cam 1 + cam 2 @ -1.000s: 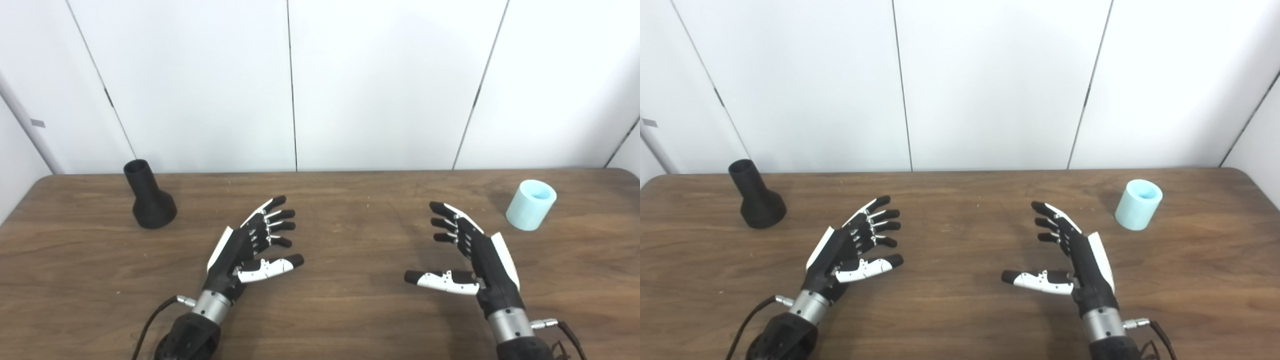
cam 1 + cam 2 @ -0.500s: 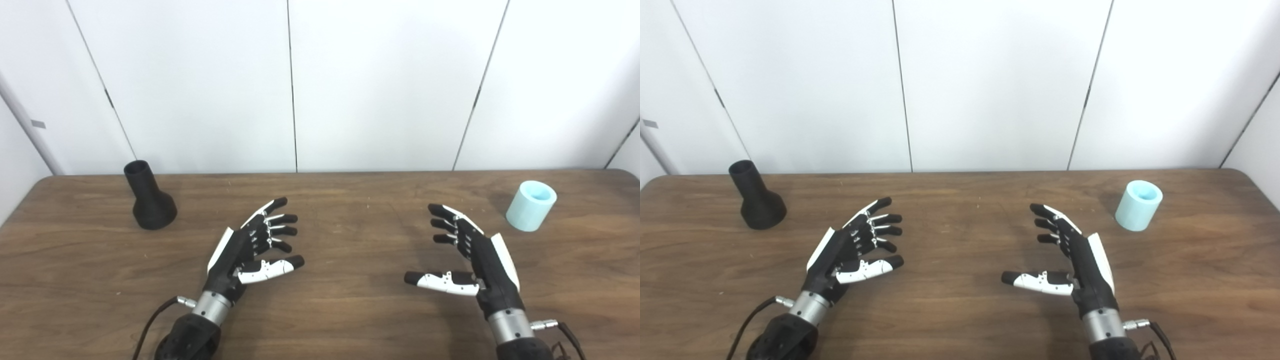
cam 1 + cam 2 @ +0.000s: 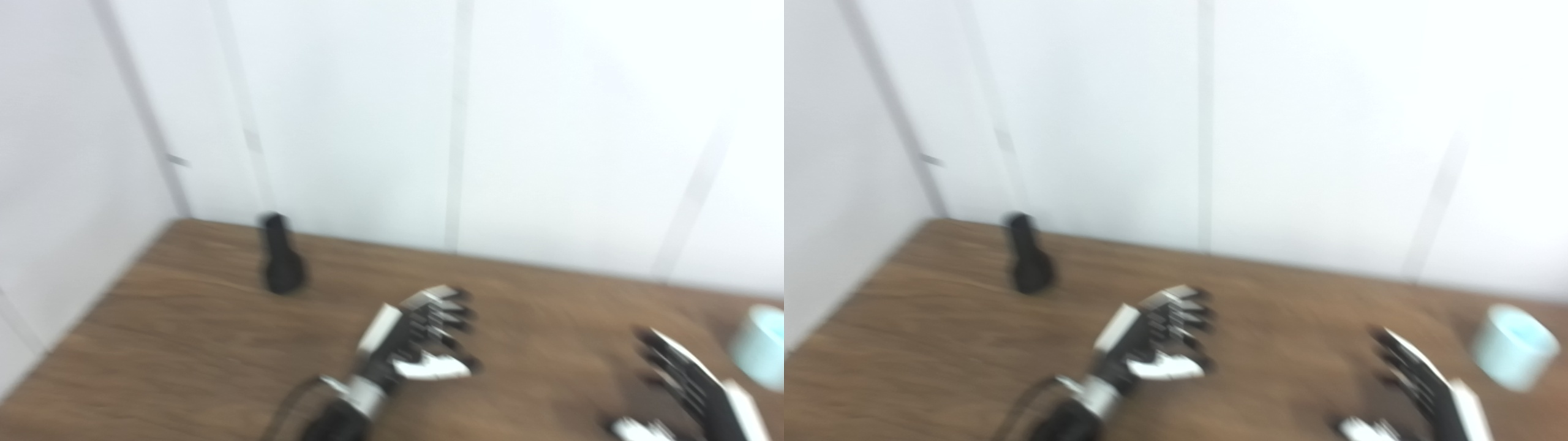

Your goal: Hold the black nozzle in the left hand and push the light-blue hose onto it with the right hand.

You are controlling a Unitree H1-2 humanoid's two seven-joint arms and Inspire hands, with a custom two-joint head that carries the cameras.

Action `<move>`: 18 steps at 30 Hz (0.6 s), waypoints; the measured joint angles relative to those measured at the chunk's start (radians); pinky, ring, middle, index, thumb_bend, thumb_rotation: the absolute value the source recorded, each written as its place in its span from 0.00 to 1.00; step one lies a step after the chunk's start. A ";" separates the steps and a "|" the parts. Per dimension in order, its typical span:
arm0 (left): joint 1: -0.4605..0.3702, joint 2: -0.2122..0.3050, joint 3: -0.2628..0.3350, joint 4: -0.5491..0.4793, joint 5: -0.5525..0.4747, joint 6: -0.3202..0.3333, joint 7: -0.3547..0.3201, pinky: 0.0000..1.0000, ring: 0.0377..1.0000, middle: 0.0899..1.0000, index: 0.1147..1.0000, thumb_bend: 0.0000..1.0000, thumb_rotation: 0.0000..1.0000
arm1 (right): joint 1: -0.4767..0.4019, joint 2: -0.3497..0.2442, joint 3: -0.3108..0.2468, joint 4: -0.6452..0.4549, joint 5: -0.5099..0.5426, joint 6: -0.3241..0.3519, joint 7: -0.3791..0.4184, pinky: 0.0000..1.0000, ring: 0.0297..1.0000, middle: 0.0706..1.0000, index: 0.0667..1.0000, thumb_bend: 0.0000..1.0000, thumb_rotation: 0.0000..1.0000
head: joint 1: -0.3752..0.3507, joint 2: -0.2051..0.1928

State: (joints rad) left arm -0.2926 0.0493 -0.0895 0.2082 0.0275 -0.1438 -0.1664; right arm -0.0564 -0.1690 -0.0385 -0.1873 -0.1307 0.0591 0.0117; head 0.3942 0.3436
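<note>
Both views are blurred. The black nozzle (image 3: 278,257) stands upright on the wooden table (image 3: 184,343) near its back left part. The light-blue hose piece (image 3: 1513,346), a short open cylinder, stands at the far right. My left hand (image 3: 416,340) hovers over the table's middle, open with fingers spread, holding nothing, well to the right of the nozzle. At the lower right my right hand (image 3: 1421,386) is open too, empty, left of the hose and cut by the frame's bottom edge.
White wall panels (image 3: 367,110) rise right behind the table's far edge. A white wall also runs along the table's left edge (image 3: 73,324). A cable (image 3: 1029,398) trails from my left wrist.
The whole picture has swung and tilted: the camera turned left, so everything sits further right in frame and is blurred. The hands and objects keep about the same places on the table.
</note>
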 measured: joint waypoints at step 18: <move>0.024 0.065 0.090 -0.119 0.019 0.030 0.050 0.52 0.62 0.62 0.62 0.75 0.06 | -0.015 -0.018 -0.008 0.060 0.037 -0.057 0.017 0.73 0.85 0.89 0.83 0.64 0.00 | 0.051 -0.018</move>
State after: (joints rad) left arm -0.2687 0.1145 0.0007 0.0890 0.0463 -0.1134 -0.1167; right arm -0.0716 -0.1871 -0.0462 -0.1277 -0.0934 0.0024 0.0284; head 0.4449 0.3252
